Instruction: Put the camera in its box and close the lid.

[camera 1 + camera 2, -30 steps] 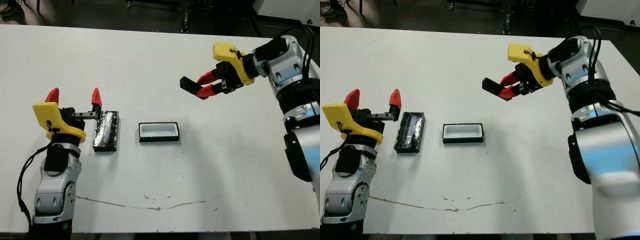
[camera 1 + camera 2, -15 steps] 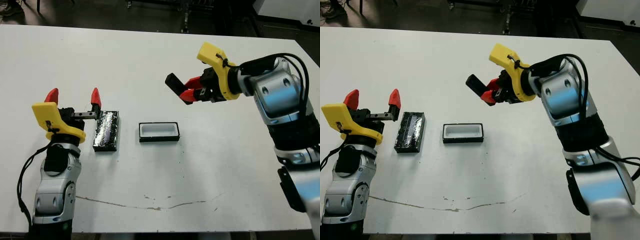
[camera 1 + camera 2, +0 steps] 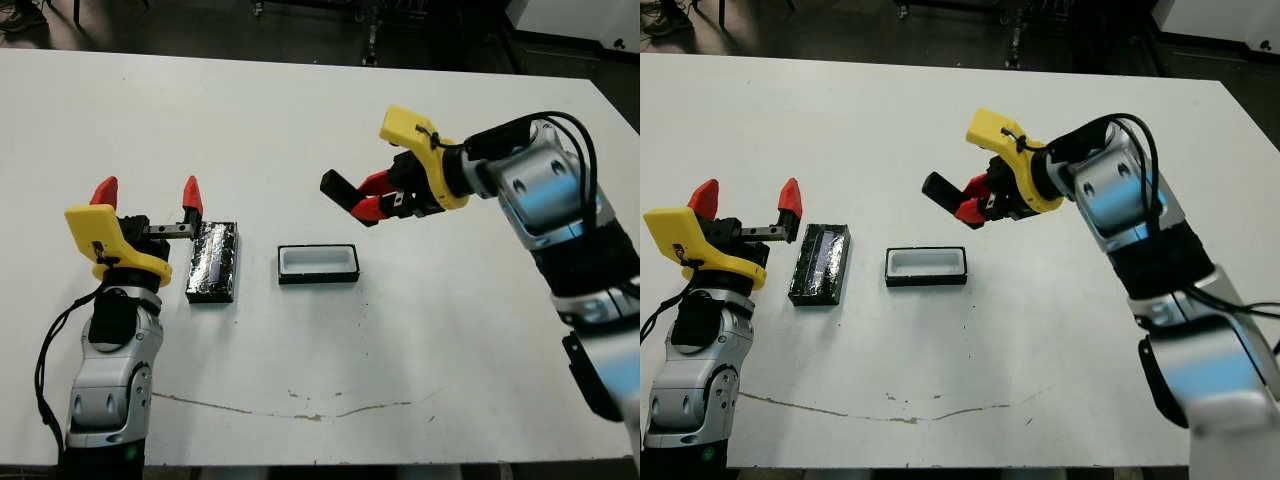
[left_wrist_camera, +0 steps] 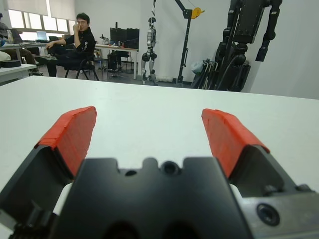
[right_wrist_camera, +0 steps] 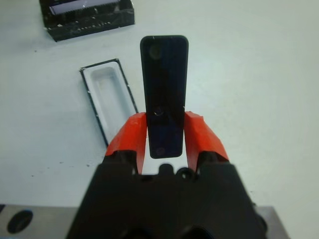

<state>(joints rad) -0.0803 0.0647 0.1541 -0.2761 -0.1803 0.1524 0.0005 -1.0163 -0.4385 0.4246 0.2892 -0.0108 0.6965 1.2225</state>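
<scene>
Your white counter (image 3: pixel 300 120) carries the lid (image 3: pixel 213 262) near its left edge, with the open box (image 3: pixel 318 264) just beside it toward the middle, white lining up. Your right hand (image 3: pixel 372 198) is clamped on the camera (image 3: pixel 340 189), held in the air just beyond the box. Your left hand (image 3: pixel 147 193) sits beside the lid, fingers spread, gripping nothing.

Right pincer (image 3: pixel 366 204) (with camera (image 3: pixel 340 187)) lower, nearer box (image 3: pixel 318 264)
</scene>
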